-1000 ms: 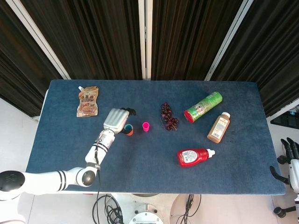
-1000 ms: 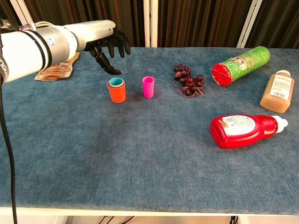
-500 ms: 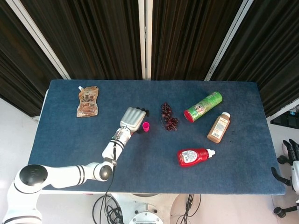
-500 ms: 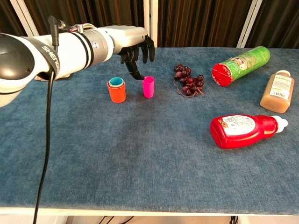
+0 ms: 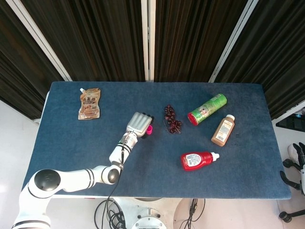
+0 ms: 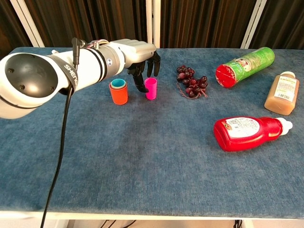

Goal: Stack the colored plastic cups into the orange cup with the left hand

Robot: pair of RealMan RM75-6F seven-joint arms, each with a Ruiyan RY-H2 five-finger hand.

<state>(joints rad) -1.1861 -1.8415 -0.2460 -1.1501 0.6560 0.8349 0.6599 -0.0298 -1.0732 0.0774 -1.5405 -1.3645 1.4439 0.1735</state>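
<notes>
1 view, the chest's, shows the left robot hand (image 6: 142, 64) fingers spread around the pink cup (image 6: 151, 88).

orange cup (image 6: 118, 93) hidden overhead, right hand (image 5: 298, 164) seemingly edge-cropped

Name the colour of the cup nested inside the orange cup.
Teal, clearest in the chest view.

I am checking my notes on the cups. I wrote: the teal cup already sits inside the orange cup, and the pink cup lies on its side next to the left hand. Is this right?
One detail is wrong. The chest view shows the pink cup standing upright, not on its side. The rest holds: the teal cup sits inside the orange cup, and the left hand is next to the pink cup.
</notes>
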